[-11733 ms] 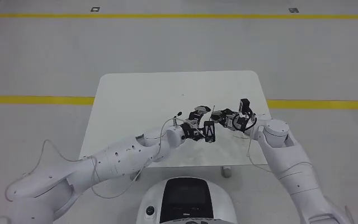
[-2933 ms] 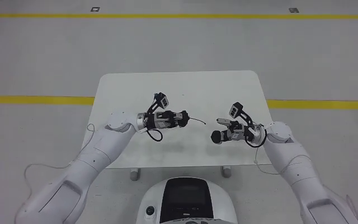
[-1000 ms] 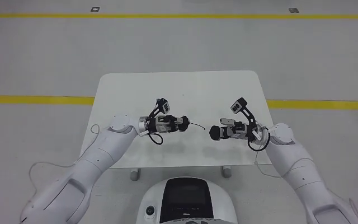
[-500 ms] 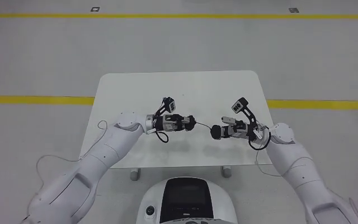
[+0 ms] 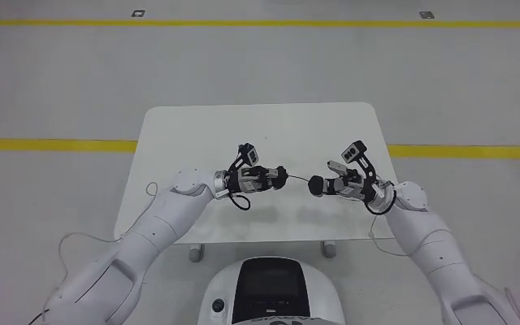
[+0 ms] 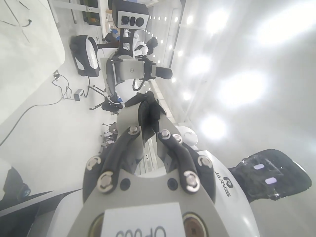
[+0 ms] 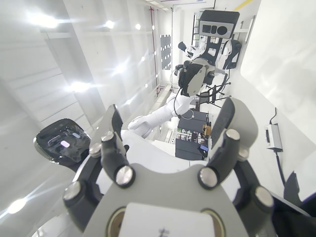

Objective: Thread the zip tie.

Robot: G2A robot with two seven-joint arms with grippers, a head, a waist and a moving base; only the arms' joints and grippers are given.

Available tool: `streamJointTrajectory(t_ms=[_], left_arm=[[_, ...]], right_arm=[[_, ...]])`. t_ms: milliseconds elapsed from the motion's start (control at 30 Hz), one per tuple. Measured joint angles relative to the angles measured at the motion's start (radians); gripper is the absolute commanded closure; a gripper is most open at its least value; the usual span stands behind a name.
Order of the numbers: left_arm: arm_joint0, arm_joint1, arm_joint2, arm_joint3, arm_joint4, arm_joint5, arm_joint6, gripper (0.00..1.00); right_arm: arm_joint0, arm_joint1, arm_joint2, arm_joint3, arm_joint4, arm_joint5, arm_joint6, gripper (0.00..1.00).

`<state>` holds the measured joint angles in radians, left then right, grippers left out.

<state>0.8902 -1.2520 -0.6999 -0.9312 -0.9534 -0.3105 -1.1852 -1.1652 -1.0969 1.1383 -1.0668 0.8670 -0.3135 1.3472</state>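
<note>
A thin black zip tie (image 5: 294, 178) sticks out sideways above the white table (image 5: 203, 130). My left gripper (image 5: 277, 175) is shut on one end of it. In the left wrist view its black pads (image 6: 148, 114) are pressed together. The tie's free end reaches close to my right gripper (image 5: 314, 186), which faces the left one at about the same height. I cannot tell whether they touch. In the right wrist view the right gripper (image 7: 170, 122) is open, with nothing between its fingers (image 7: 116, 122). Farther off, that view also has the left gripper (image 7: 184, 75).
Both grippers hover over the table's near half, a little right of its middle. A few thin dark strands (image 6: 14, 13) lie on the table top in the left wrist view. Floor with yellow lines (image 5: 65, 145) surrounds the table.
The two arms have drawn together over the last seconds. The left gripper has carried the zip tie to the right, the right gripper has risen slightly, and the gap between them has nearly closed.
</note>
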Motion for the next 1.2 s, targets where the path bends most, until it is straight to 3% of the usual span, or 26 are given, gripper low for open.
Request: streamJointTrajectory(t_ms=[533, 800, 1200], left_arm=[[-0.002, -0.030, -0.001, 0.039, -0.013, -0.026, 0.035, 1.00], [-0.003, -0.039, -0.008, 0.059, -0.017, -0.030, 0.030, 1.00], [-0.004, -0.050, -0.020, 0.080, -0.013, -0.027, 0.020, 1.00]], right_arm=[[0.021, -0.017, -0.010, 0.046, 0.009, -0.005, 0.030, 0.71], [0.025, -0.022, -0.008, 0.054, 0.000, -0.005, 0.031, 0.87], [0.027, -0.027, -0.002, 0.059, -0.005, -0.002, 0.042, 0.89]])
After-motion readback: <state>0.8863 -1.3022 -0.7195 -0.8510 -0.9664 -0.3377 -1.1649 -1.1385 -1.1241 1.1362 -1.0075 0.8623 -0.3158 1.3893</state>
